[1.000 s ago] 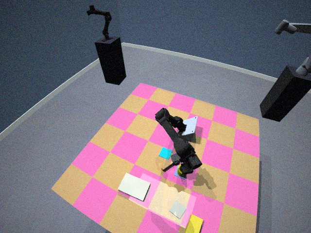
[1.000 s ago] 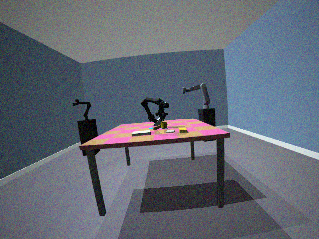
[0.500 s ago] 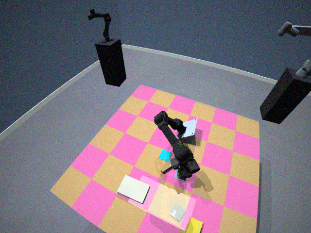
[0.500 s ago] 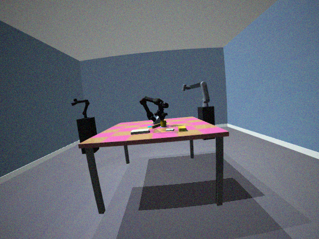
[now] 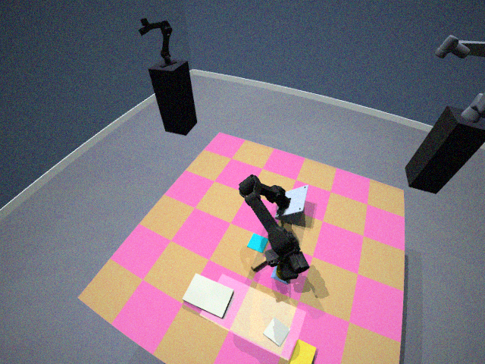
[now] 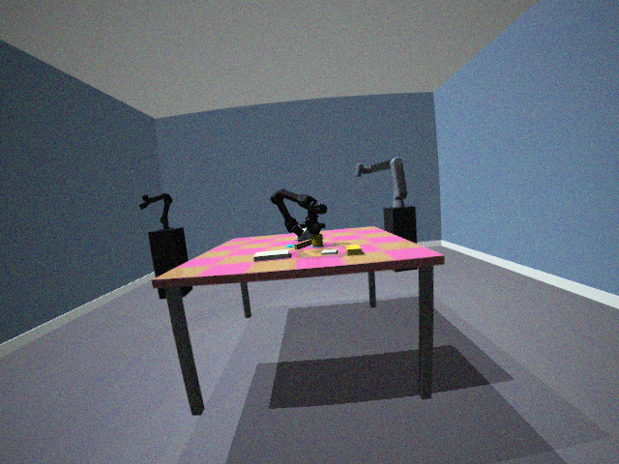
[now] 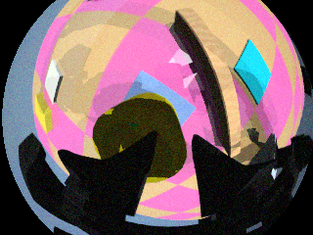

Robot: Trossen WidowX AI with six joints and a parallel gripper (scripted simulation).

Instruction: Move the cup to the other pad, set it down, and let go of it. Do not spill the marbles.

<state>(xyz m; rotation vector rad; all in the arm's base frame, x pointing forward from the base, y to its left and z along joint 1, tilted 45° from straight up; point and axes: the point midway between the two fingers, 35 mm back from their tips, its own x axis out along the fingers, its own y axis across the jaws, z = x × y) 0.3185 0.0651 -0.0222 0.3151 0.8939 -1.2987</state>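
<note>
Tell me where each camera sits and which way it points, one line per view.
Top: high overhead, looking steeply down on the checkered table top; the whole arm shows.
Exterior: out in the room, slightly above table height, facing the table side-on; the arm shows small and far.
Wrist: mounted on the gripper, looking down past both dark fingers at the cup.
Shared: top and wrist both show the cyan pad.
</note>
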